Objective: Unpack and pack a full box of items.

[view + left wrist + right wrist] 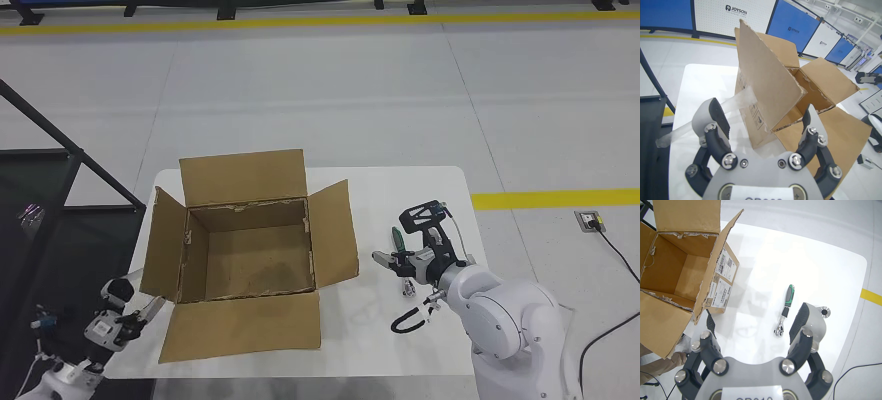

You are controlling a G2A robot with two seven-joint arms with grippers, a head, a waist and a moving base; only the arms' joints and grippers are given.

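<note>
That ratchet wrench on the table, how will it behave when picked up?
The ratchet wrench looks rigid metal, so probably stiff and heavy for its size. Its green-and-black handle likely grips better than the shiny head. Lying flat on the table, it seems unlikely to roll.

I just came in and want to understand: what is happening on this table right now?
An open cardboard box stands on the white table; its inside looks empty. A green-handled wrench lies beside it on the table. The right gripper hangs open over the wrench, holding nothing. The left gripper, also open, is by the box's opposite side.
</note>
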